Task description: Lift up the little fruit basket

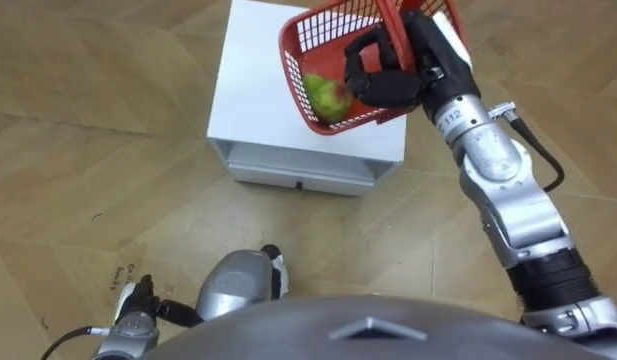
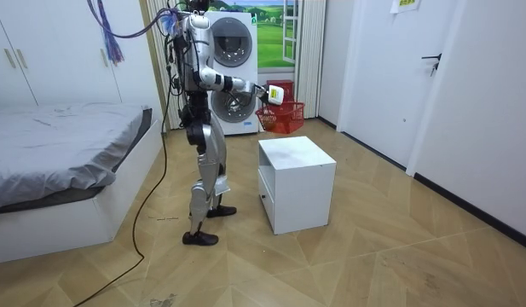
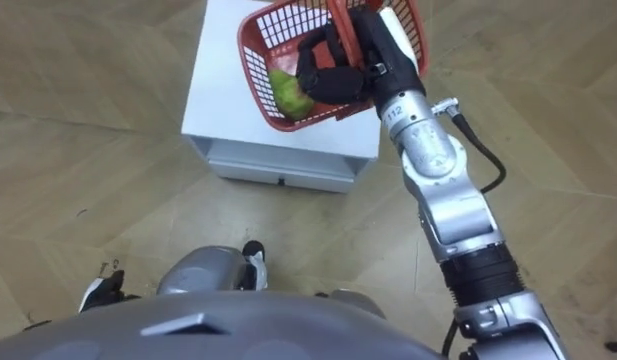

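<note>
The fruit basket, red and open-meshed, hangs in the air at about 1 o'clock in the left eye view. It is carried by the right hand, whose arm reaches in from 5 o'clock. The dark fingers are curled tight round the basket's red handle, which rises out of the fist toward 12 o'clock. Most of the basket's body lies at 10 o'clock from the fingers, with its near rim passing under the fist. It hangs tilted, its open mouth turned partly toward the head camera. A single fruit (green with a reddish blush) has settled in the low corner, just beside the fingers at their 8 o'clock. Below the basket stands the white table, a small boxy one with a drawer front facing the robot, on a wooden floor. In the room view the basket is clearly off the table top. It is held out at the end of the stretched arm, up and toward 11 o'clock from the table, with the washing machine behind it. The robot stands upright beside the table, facing the room view's right, and the bed is at its back at 9 o'clock. The left hand hangs low at 7 o'clock in the left eye view, too little of it in sight to read.
</note>
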You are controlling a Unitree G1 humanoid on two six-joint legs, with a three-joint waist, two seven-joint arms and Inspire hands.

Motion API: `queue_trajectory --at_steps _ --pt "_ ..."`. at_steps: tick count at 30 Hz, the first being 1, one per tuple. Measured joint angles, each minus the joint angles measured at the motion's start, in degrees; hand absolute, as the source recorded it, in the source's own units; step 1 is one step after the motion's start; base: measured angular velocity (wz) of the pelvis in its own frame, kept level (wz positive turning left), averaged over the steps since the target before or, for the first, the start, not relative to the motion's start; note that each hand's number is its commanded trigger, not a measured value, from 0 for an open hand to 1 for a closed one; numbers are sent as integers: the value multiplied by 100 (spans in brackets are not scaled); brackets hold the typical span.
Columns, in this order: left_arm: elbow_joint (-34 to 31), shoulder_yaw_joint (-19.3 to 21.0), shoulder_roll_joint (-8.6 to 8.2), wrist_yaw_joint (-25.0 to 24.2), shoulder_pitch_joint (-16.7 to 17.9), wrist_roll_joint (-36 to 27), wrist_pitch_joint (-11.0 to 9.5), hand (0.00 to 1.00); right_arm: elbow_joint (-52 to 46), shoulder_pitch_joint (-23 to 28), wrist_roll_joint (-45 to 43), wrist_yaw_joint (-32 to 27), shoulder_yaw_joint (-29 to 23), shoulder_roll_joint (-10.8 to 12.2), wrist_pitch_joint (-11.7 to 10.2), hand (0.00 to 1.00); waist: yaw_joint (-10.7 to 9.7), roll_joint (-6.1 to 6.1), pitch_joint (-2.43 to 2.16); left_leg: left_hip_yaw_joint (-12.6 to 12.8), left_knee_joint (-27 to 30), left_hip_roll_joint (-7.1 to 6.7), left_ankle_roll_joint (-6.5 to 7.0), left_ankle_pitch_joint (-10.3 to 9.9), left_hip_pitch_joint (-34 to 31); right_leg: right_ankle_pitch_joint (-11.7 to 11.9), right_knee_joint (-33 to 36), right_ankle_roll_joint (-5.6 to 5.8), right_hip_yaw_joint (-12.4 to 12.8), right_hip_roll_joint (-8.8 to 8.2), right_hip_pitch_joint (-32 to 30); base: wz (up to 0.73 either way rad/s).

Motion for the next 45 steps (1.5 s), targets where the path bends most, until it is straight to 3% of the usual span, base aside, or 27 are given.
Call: queue_trajectory --at_steps 10,13,17,20,29,32,41,45 --pt "90 -1 76 -96 61 -2 77 0 1044 -495 61 -9 293 63 107 100 223 -24 8 -62 126 17 3 -3 -366 2 100 -4 -161 -4 -331 2" --pt "154 24 77 -95 60 0 29 0 1356 -620 67 -51 301 54 108 100 327 -79 33 -71 118 13 8 -6 -426 1 129 -2 -195 -17 -353 1" --pt "223 71 78 -129 67 -1 34 0 1522 -684 70 -170 296 54 107 100 354 -166 25 -151 224 -7 25 -18 -596 0 185 0 -474 -47 -451 13" --pt "218 77 81 -161 68 0 39 0 1680 -840 69 -249 296 58 107 100 371 -202 23 -175 269 -12 46 -32 -725 -1 198 2 -541 -51 -526 7" --pt "186 79 138 -253 52 -3 10 0 2414 -1466 705 -781 110 90 85 100 369 -185 39 -362 527 -40 105 -91 -1079 -15 304 25 -805 -73 -725 7" --pt "197 7 119 -288 74 -12 -24 0 2536 -1543 729 -971 103 80 40 100 371 -113 92 -417 583 -84 127 -104 -1114 -47 392 64 -949 -161 -744 12" --pt "178 -12 143 -373 72 -7 -42 0 2790 -1782 913 -1320 -69 48 18 100 404 -92 97 -472 612 -185 178 -89 -1287 -111 580 133 -1121 -304 -950 4" --pt "163 -12 258 -506 72 0 -40 0 3273 -2101 915 -1393 -85 40 16 100 486 -88 99 -484 594 -198 178 -89 -1297 -125 578 146 -1193 -320 -952 1"
